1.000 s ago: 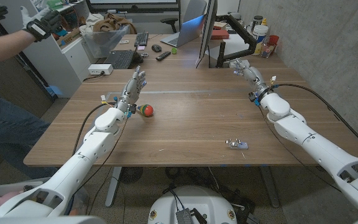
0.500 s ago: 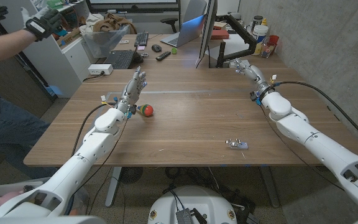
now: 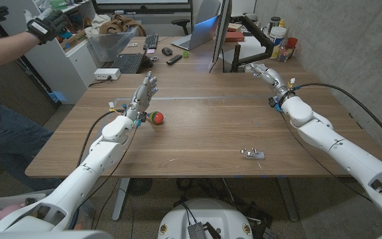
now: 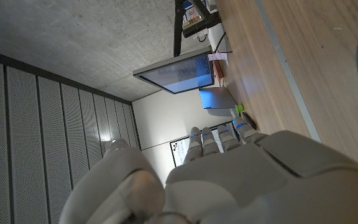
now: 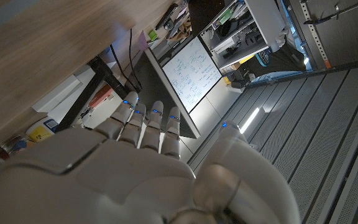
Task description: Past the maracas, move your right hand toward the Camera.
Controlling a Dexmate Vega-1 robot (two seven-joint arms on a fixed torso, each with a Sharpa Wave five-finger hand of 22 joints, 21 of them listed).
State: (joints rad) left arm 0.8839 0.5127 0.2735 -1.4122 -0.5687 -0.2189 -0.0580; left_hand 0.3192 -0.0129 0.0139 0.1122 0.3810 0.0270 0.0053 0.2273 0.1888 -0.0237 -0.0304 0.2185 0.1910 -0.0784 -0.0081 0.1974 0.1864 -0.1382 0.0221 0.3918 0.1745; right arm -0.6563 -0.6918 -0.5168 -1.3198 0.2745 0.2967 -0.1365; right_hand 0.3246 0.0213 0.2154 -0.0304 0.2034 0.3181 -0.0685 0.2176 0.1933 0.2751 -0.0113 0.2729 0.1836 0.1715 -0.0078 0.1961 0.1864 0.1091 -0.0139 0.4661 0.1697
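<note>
the right hand (image 3: 262,72), fingers together and empty, has only turned slightly in place near the table's (image 3: 204,133) far right corner. the maracas (image 3: 155,118) sit mid-left beside the open-fingered left hand (image 3: 144,91); no camera identifiable.

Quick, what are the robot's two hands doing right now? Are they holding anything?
Left hand: open, fingers straight, holding nothing; the maraca lies beside its wrist.
Right hand: open, fingers stretched out, holding nothing.
</note>
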